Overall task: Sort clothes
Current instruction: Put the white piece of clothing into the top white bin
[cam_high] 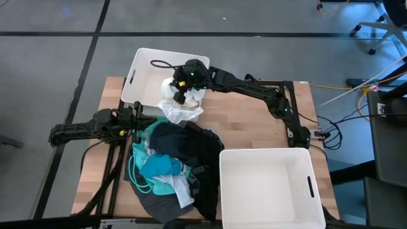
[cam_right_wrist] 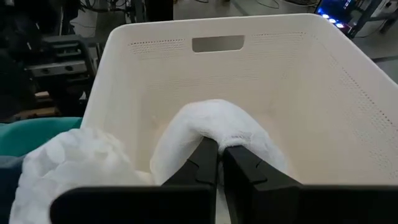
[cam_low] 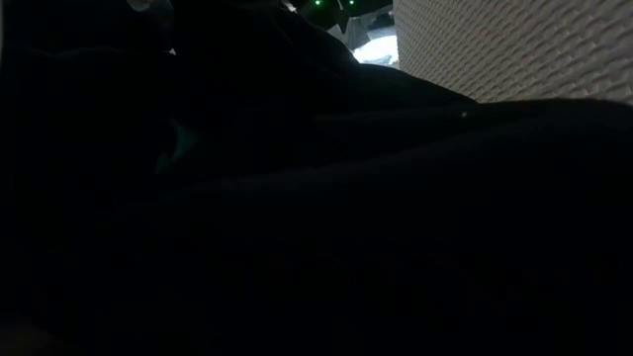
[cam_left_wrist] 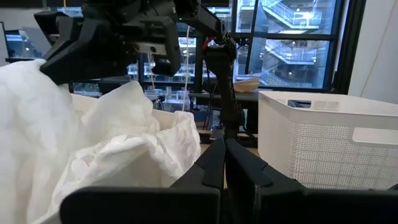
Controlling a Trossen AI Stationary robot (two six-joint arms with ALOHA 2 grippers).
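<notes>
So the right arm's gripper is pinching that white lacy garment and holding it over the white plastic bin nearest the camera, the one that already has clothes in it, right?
Not quite. The right gripper does pinch the white lacy garment, but over the far white plastic bin, which the right wrist view shows holding nothing else.
</notes>
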